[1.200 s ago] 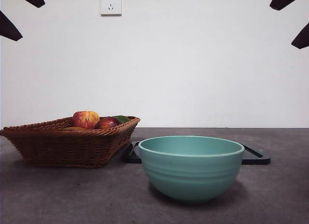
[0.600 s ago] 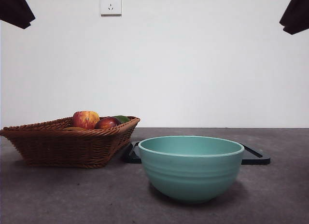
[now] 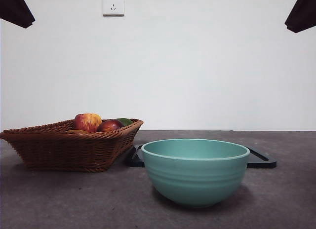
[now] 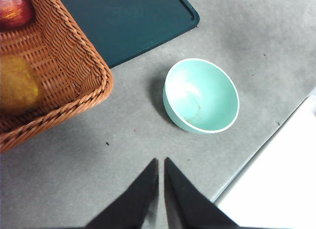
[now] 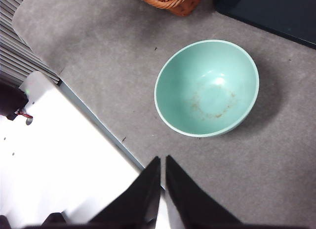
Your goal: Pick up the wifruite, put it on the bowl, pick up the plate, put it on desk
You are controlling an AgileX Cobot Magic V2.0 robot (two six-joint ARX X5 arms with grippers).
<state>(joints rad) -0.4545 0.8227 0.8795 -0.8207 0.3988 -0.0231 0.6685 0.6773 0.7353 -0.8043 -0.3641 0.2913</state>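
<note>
Both arms have shifted only slightly at the front view's top corners. Left claw (image 4: 161, 166) and right claw (image 5: 163, 164) hang closed, empty. Brown wifruite (image 4: 17, 86) lies in the wicker basket (image 4: 74, 66); the left claw should open wide first, descending clear of the teal bowl (image 3: 195, 171).

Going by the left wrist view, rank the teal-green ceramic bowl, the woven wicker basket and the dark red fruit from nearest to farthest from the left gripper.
From the left gripper:
1. Teal-green ceramic bowl, empty, on the grey desk.
2. Woven wicker basket, its near corner only slightly farther than the bowl.
3. Dark red fruit, deep inside the basket, clearly farthest.
</note>
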